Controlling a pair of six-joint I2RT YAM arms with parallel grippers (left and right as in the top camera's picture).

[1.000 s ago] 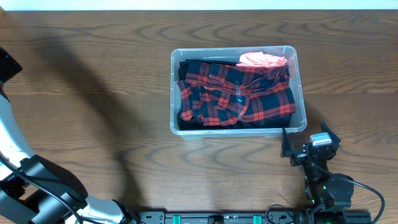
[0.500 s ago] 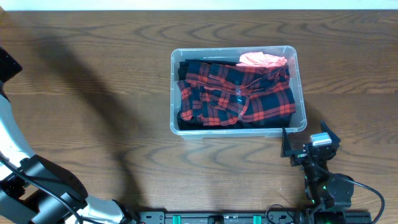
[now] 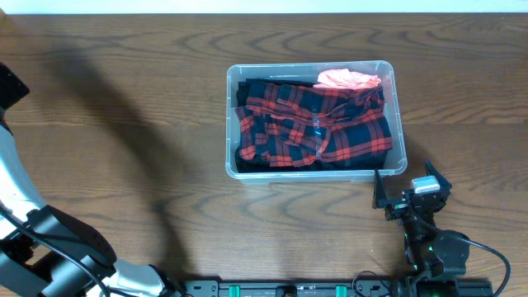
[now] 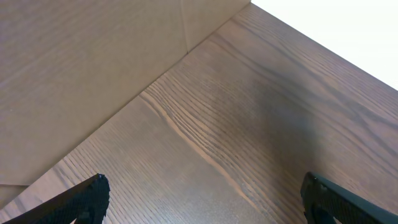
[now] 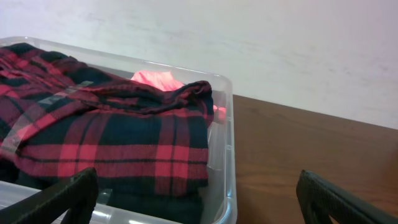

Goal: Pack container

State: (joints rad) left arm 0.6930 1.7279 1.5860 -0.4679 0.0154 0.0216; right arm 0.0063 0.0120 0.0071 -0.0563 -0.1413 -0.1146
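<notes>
The desk (image 3: pixel 124 99) is dark brown wood with a strong wavy grain, and a broad soft shadow crosses its left half. One thing lies directly on it: the clear plastic container (image 3: pixel 313 173), set flat, right of the middle. It is nearer the far edge than the near one and well apart from both side edges.

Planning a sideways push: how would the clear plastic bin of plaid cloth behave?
The clear rectangular plastic bin likely slides on the smooth wooden table, not tips: it sits low and wide. Thin walls may flex. The red-and-black plaid cloth inside probably adds little weight.
</notes>
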